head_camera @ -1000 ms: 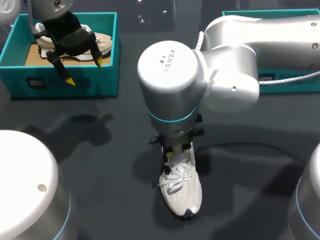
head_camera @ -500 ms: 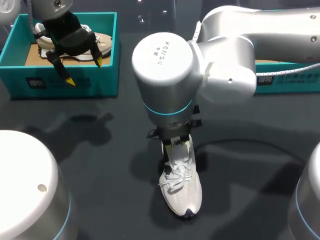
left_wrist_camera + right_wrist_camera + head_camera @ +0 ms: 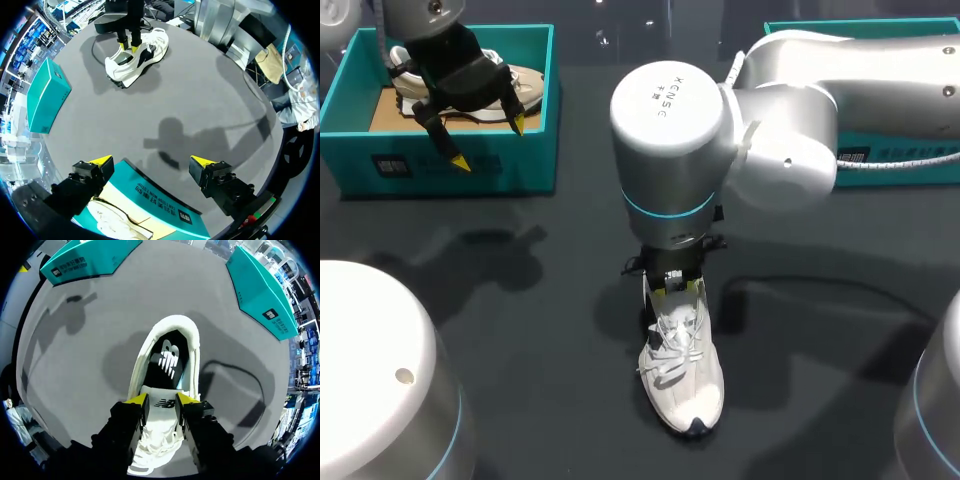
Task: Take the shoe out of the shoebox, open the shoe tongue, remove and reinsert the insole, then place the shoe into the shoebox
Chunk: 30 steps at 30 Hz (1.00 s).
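pinching the tongue from both sides, right end effector stands over the white shoe opening.

Right arm swung left, back; fingers seemingly followed.

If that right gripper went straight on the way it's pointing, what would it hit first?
The white shoe: the right gripper is shut on its tongue, and straight ahead lies the dark insole inside, though depth is unclear.
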Each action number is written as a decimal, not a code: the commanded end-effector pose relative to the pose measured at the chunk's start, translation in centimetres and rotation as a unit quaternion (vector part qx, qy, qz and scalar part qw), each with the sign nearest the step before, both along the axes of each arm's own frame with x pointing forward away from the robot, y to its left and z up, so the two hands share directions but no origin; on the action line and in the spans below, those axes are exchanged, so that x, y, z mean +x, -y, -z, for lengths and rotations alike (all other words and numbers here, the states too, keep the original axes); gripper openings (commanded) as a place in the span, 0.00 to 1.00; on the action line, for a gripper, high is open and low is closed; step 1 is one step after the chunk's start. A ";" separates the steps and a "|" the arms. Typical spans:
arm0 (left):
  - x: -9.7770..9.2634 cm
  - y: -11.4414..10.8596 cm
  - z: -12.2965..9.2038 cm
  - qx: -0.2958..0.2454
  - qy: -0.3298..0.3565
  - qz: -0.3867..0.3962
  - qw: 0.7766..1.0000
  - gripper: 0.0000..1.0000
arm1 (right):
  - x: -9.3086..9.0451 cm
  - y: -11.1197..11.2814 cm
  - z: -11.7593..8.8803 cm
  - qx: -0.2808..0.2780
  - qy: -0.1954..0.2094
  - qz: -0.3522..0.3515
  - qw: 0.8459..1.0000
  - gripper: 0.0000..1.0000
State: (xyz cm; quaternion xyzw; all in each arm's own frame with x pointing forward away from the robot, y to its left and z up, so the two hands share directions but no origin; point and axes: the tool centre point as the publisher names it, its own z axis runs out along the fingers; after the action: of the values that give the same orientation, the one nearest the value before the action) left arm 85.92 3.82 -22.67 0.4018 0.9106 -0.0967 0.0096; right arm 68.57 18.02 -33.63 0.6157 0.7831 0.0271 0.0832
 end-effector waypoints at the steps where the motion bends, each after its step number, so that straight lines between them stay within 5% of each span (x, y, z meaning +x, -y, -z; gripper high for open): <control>1: 0.0 0.0 0.0 0.001 0.001 0.000 1.000 1.00 | -0.8 -0.8 -4.7 -0.040 0.015 -0.056 0.998 0.42; 4: 0.0 0.0 0.0 0.001 0.001 0.000 1.000 1.00 | -0.5 -1.3 -6.3 -0.043 0.032 -0.147 0.988 0.51; 6: 0.0 0.0 0.0 0.001 0.001 0.000 1.000 1.00 | -0.1 -1.4 -7.2 -0.022 0.055 -0.227 0.972 0.95; 7: 0.0 0.0 0.0 0.001 0.001 0.000 1.000 1.00 | -0.1 -1.7 -7.6 -0.011 0.071 -0.296 0.953 1.00; 8: 0.0 0.0 0.0 0.001 0.001 0.000 1.000 1.00 | -0.2 -1.7 -7.8 -0.007 0.080 -0.335 0.939 1.00; 19: 0.0 0.0 0.0 0.001 0.001 0.000 1.000 1.00 | -0.2 -1.7 -7.8 -0.007 0.080 -0.335 0.939 1.00; 30: 0.0 0.0 0.0 0.001 0.001 0.000 1.000 1.00 | 3.9 -3.4 -8.8 -0.091 0.043 -0.458 0.883 1.00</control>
State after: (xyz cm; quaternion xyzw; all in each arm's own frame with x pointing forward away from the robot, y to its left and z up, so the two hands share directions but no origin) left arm 85.92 3.82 -22.67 0.4018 0.9106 -0.0967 0.0096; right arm 71.50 20.33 -25.06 0.1982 0.9653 0.0541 0.1611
